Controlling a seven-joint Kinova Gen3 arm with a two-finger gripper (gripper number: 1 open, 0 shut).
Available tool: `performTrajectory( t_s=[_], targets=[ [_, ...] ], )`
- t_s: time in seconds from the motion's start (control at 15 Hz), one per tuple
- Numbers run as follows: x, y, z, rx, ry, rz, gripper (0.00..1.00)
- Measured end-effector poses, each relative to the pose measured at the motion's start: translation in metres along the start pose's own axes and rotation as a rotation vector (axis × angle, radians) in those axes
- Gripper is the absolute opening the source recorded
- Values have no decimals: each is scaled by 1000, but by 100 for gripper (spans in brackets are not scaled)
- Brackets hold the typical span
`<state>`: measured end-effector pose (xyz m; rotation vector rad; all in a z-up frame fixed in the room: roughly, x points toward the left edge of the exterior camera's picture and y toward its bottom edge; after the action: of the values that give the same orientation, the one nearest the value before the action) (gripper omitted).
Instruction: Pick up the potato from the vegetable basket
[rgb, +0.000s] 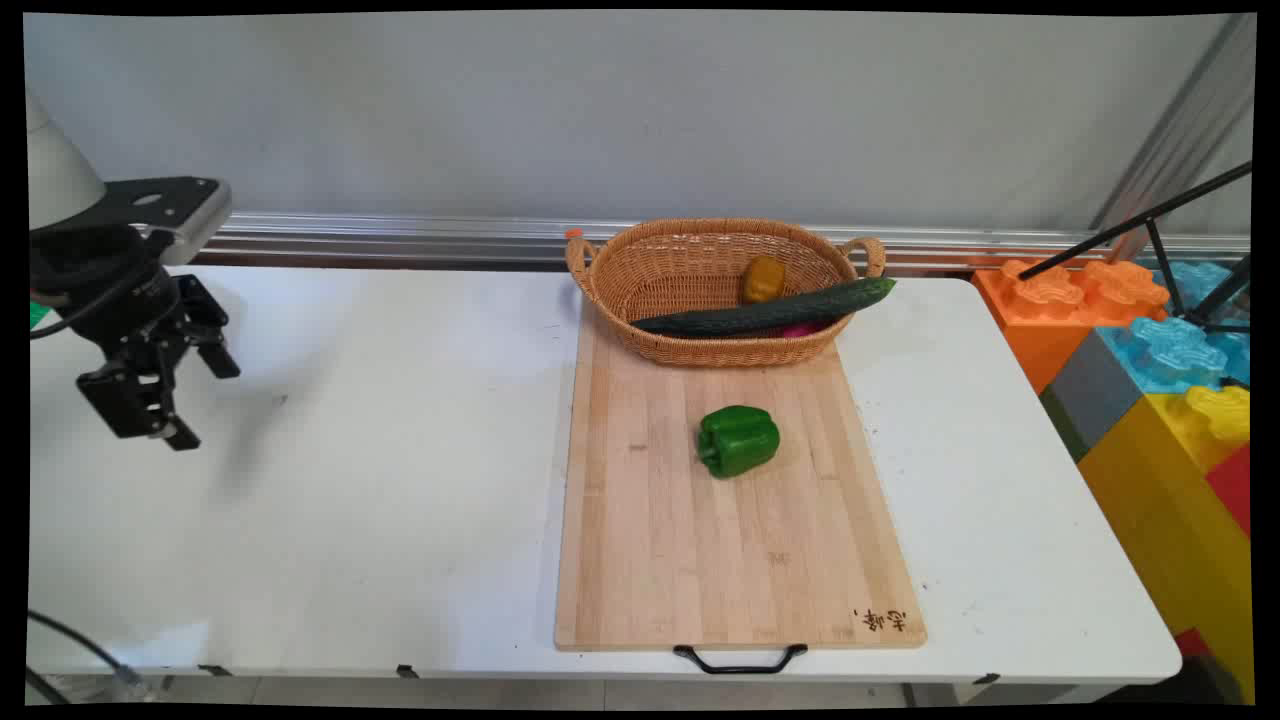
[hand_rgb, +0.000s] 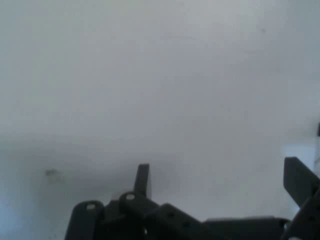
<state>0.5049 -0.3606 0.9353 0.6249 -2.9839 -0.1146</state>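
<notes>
The hand (rgb: 200, 400) hangs at the left of the frame above the white surface (rgb: 350, 480), its two fingers (rgb: 218, 355) spread apart and grasping nothing. The hand view shows only bare surface (hand_rgb: 175, 90) beyond the separated fingers (hand_rgb: 143, 180).

Well apart, right of centre, a wooden cutting board (rgb: 690, 540) lies lengthwise with a black handle (rgb: 740, 660) overhanging the near edge of the surface. A dark stamp of characters (rgb: 882, 620) sits in the board's lower right corner; I cannot read it.

A green bell pepper (rgb: 738, 440) rests on the board's middle. At the board's far end stands a wicker basket (rgb: 640, 290) holding a cucumber (rgb: 770, 310), whose tip juts over the right rim, a yellowish pepper (rgb: 763, 279), and something pink (rgb: 800, 329), mostly hidden.

Coloured toy blocks (rgb: 1150, 360) stand beyond the surface's right edge. Wide open room lies between hand and board.
</notes>
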Motion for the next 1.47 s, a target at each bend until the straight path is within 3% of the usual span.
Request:
performTrajectory(
  t_s=[0.13,0.33,0.53,0.8,1.13,1.47],
  targets=[
    [4,-2,0,21,24,-13,100],
    [33,-9,-1,81,88,-34,100],
    [83,-24,-4,162,160,-50,100],
    [139,-47,0,223,214,-75,100],
    [220,-89,16,270,298,-121,100],
    [282,-127,40,289,383,-204,100]
  ],
)
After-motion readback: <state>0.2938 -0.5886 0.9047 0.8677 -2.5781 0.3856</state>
